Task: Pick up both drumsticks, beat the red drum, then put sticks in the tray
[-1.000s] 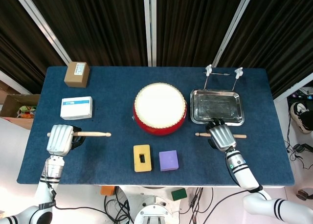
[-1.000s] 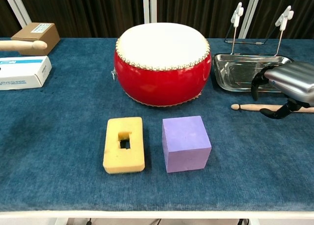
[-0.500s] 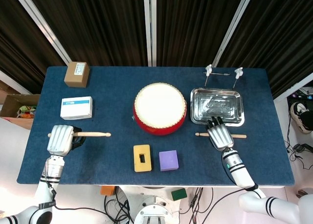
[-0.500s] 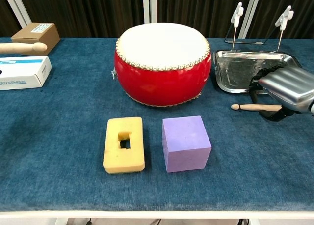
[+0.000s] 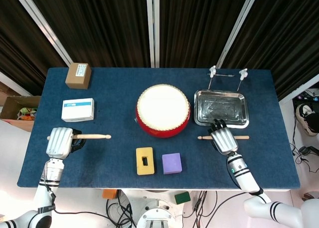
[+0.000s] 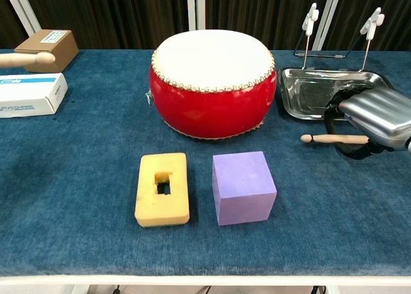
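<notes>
The red drum (image 5: 163, 110) with its white skin stands mid-table, also in the chest view (image 6: 212, 82). To its right lies the metal tray (image 5: 221, 108), with nothing in it. My left hand (image 5: 60, 141) grips one drumstick (image 5: 92, 136) near the table's left front, tip pointing right; the chest view shows only the stick's tip (image 6: 26, 59). My right hand (image 5: 224, 139) is just in front of the tray, fingers curled around the second drumstick (image 5: 204, 137). In the chest view this stick (image 6: 331, 138) pokes left out of the right hand (image 6: 379, 117), low over the cloth.
A yellow foam block (image 5: 145, 161) and a purple cube (image 5: 172, 163) sit in front of the drum. A white box (image 5: 78, 110) and a brown box (image 5: 78, 75) lie at the back left. A wire clip stand (image 5: 228, 74) rises behind the tray.
My right hand has curled its fingers around the stick, which has shifted slightly left. The left hand and its stick have drifted a little left.
</notes>
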`<control>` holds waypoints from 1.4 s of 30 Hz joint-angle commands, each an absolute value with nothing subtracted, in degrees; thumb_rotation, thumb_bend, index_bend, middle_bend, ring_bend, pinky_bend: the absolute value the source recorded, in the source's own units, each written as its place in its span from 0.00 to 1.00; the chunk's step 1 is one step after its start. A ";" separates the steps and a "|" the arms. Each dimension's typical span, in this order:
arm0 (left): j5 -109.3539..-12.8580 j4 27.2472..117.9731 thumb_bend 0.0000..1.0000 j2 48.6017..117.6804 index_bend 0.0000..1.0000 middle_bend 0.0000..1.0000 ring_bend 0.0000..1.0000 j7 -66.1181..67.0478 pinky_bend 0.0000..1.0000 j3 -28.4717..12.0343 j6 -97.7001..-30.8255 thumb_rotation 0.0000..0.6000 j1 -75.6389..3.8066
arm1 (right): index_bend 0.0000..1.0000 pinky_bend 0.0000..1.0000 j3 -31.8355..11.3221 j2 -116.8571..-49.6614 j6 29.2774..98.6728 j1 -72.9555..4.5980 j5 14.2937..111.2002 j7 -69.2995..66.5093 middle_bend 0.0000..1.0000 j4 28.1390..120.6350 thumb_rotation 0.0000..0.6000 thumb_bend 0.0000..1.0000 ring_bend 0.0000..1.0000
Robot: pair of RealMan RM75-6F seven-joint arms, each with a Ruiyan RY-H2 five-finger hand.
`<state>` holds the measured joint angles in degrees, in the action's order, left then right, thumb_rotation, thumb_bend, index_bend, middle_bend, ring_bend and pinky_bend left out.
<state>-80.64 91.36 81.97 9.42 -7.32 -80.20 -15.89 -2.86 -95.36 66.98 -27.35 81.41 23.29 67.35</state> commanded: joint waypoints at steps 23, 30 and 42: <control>-80.16 95.05 0.33 79.63 1.00 1.00 1.00 11.01 1.00 -7.67 -79.90 1.00 -16.22 | 0.69 0.26 -10.47 -81.12 60.78 -20.54 79.80 -84.21 0.42 80.71 1.00 0.48 0.22; -79.86 95.41 0.33 79.31 1.00 1.00 1.00 11.24 1.00 -7.32 -79.53 1.00 -16.18 | 0.66 0.26 -10.53 -82.47 58.67 -22.04 83.03 -102.37 0.42 77.59 1.00 0.48 0.22; -79.80 94.58 0.33 79.52 1.00 1.00 1.00 10.17 1.00 -6.83 -78.90 1.00 -16.26 | 0.46 0.26 -8.00 -86.28 61.08 -23.94 87.53 -108.85 0.40 70.96 1.00 0.30 0.22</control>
<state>-79.79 94.58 79.51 10.17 -6.84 -78.91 -16.25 -8.19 -86.07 60.76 -23.76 87.28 -108.68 71.20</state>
